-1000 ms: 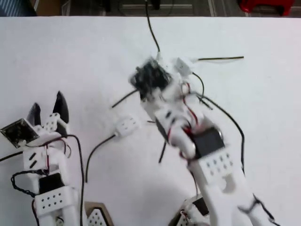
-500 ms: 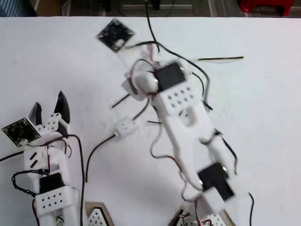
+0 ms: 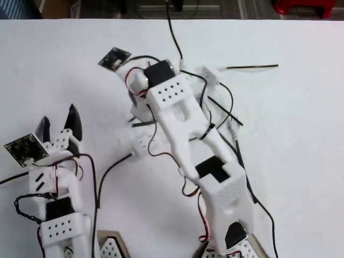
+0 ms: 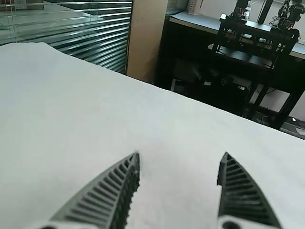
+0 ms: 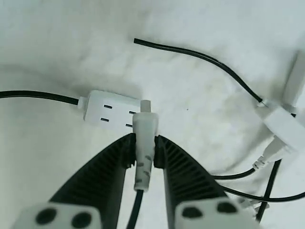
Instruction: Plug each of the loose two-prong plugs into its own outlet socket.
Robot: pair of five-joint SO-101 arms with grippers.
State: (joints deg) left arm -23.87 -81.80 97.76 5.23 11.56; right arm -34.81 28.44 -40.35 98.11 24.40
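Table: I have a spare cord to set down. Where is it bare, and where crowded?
Bare: the far left of the table, beyond the left gripper, and the right side past the cords. Crowded: the middle, where the right gripper holds a plug by the outlet socket.

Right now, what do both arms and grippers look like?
Left arm and right arm: white plastic links with dotted hole patterns, black servos, loose red and black wires. Left gripper and right gripper: black, pointed, ridged fingers on white bases.
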